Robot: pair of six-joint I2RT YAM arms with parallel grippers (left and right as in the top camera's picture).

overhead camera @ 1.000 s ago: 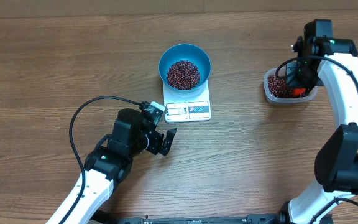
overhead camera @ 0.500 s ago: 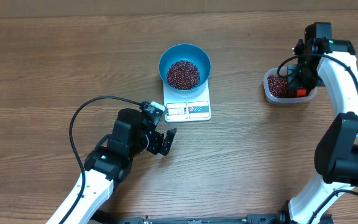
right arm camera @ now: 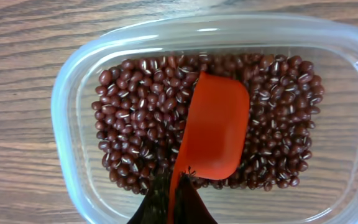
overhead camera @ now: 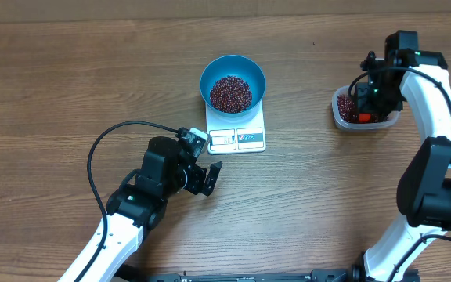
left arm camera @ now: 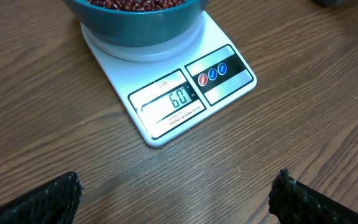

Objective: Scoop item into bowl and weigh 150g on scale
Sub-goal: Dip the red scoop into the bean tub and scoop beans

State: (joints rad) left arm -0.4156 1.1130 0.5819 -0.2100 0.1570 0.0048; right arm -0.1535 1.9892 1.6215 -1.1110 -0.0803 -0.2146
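The blue bowl (overhead camera: 232, 82) stands on the white scale (overhead camera: 236, 129) and holds a layer of dark red-brown beans (overhead camera: 231, 92). In the left wrist view the scale (left arm camera: 179, 93) shows 60 on its display, with the bowl (left arm camera: 138, 25) at the top edge. My left gripper (overhead camera: 208, 177) is open over bare table just in front of the scale, fingertips (left arm camera: 61, 193) wide apart. My right gripper (overhead camera: 370, 98) is shut on the handle of an orange scoop (right arm camera: 213, 134), which is tilted and dipped into the beans (right arm camera: 135, 124) in the clear tub (overhead camera: 362, 110).
The clear tub (right arm camera: 67, 124) sits at the far right of the wooden table. A black cable (overhead camera: 108, 145) loops from the left arm.
The right arm has shifted slightly left over the tub. The left arm, the bowl and the scale have not moved.
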